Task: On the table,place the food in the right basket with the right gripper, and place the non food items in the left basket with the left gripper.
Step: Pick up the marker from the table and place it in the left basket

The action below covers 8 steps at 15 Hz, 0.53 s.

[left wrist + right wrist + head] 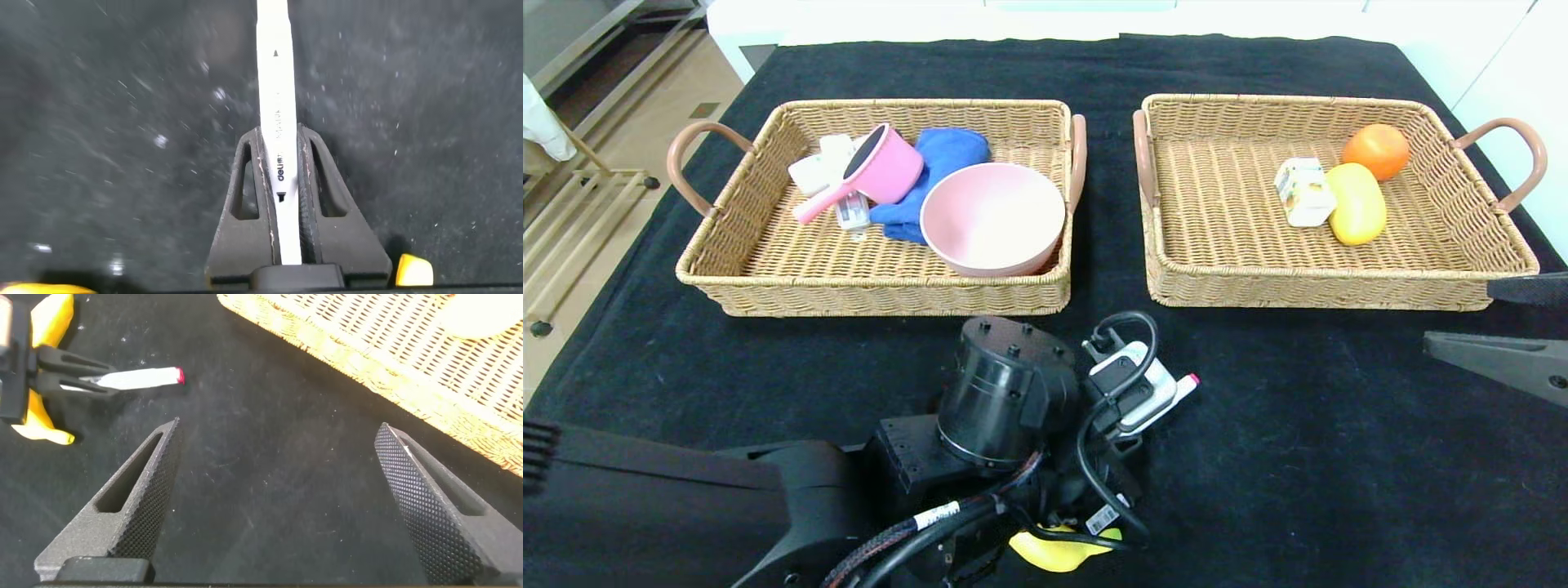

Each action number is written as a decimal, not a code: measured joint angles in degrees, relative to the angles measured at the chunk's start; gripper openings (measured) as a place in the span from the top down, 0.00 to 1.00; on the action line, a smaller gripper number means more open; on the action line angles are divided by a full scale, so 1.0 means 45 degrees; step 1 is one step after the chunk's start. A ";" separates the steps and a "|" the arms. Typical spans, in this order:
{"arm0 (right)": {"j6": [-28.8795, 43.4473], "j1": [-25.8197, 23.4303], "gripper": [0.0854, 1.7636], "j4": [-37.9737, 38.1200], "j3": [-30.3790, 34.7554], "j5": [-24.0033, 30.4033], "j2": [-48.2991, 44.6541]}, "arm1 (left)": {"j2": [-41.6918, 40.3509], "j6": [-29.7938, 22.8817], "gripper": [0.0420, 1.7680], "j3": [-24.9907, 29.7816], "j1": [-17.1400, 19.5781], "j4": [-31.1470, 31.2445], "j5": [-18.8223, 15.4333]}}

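My left gripper (280, 135) is shut on a white marker (274, 65) just above the black cloth, near the table's front centre. In the head view the marker's red-capped end (1186, 382) sticks out past the left wrist toward the right. A yellow banana (1058, 551) lies on the cloth under the left arm. My right gripper (278, 437) hangs open and empty over bare cloth at the front right (1458, 317), in front of the right basket (1323, 290). The left basket (874, 294) stands at the back left.
The left basket holds a pink bowl (992, 216), a pink pot (878, 170), a blue cloth (947, 155) and white items (818, 167). The right basket holds an orange (1376, 150), a yellow fruit (1356, 203) and a small carton (1303, 192).
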 joint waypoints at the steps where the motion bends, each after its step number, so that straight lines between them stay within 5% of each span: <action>1: 0.0000 0.0000 0.03 0.0000 0.0000 0.0003 0.0000 | -0.0081 0.0008 0.88 -0.0106 0.0000 0.0000 0.0005; 8: 0.0011 0.0000 0.03 -0.0016 -0.0019 -0.0016 0.0003 | -0.0975 0.0214 0.88 -0.0742 0.0000 0.0149 0.0187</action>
